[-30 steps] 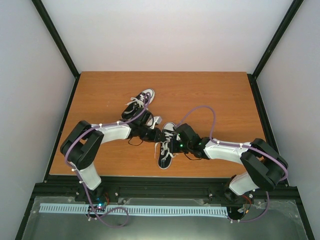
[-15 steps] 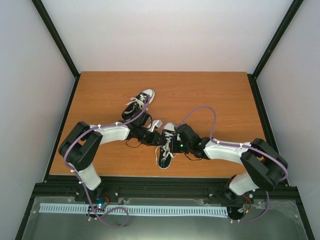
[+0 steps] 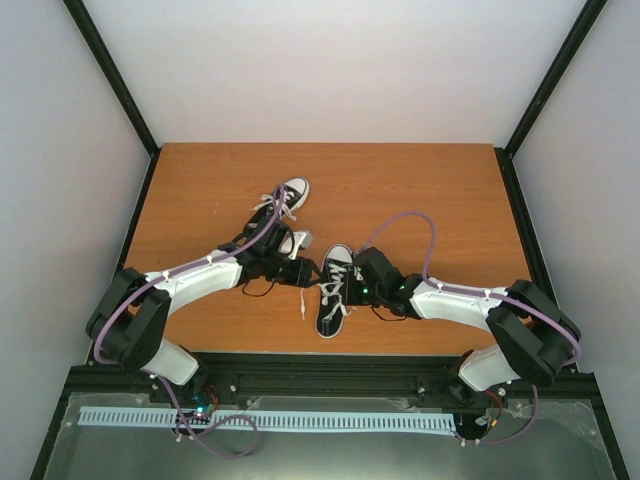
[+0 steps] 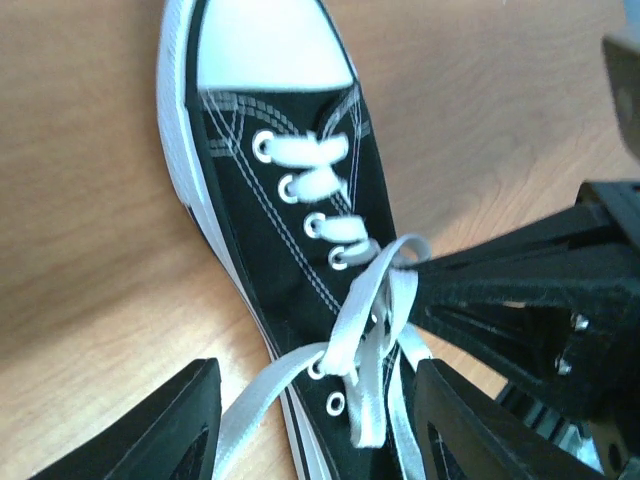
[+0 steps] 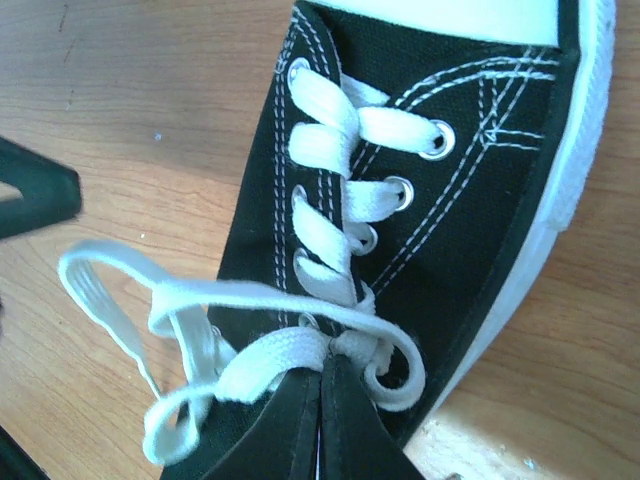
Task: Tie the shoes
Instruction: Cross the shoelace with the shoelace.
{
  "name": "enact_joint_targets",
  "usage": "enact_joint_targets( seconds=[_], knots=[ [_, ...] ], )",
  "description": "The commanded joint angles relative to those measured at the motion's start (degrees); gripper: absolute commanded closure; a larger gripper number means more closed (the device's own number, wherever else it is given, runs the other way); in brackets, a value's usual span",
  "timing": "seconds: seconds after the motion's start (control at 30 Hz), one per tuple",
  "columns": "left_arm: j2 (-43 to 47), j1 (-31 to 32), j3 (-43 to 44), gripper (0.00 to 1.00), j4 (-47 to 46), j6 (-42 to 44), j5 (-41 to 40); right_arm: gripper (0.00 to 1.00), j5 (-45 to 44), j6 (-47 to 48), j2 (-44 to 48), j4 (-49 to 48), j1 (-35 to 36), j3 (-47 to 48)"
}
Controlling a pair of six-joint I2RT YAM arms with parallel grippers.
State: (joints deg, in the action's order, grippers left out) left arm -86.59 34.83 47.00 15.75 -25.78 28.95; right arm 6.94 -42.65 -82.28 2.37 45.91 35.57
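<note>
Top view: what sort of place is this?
Likely a robot lab test cell: a wooden table enclosed by plain white panels on black struts, two robot arms bolted along its near edge.

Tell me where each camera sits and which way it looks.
Top external: overhead behind the arms, facing down: table, arms, near shoe, far shoe.
Left wrist: on the left arm, looking down at the near shoe; open left gripper at bottom.
Right wrist: on the right arm, facing that shoe's lace, pinched by the right gripper.
Shared: all show the near shoe.
</note>
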Motion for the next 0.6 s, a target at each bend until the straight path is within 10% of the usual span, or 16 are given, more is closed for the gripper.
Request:
enact_joint_targets(
  seconds=[0.0,0.2,0.57],
  knots=[
    [0.3,0.2,2.7,0.46,-0.3,1.0,-4.4,0.97,-2.5,0.4,1.4,2.8,-0.6,-0.5],
    [-4.6,1.2,5.2,0.51,-1.2,2.6,0.3,0.97,-2.5,0.2,1.4,2.6,-0.6,-0.9],
    [0.7,6.8,3.4,0.36,-1.2,4.7,-19.9,0.97,-1.9,0.2,0.8,1.4,-0.6,-1.1]
  ],
)
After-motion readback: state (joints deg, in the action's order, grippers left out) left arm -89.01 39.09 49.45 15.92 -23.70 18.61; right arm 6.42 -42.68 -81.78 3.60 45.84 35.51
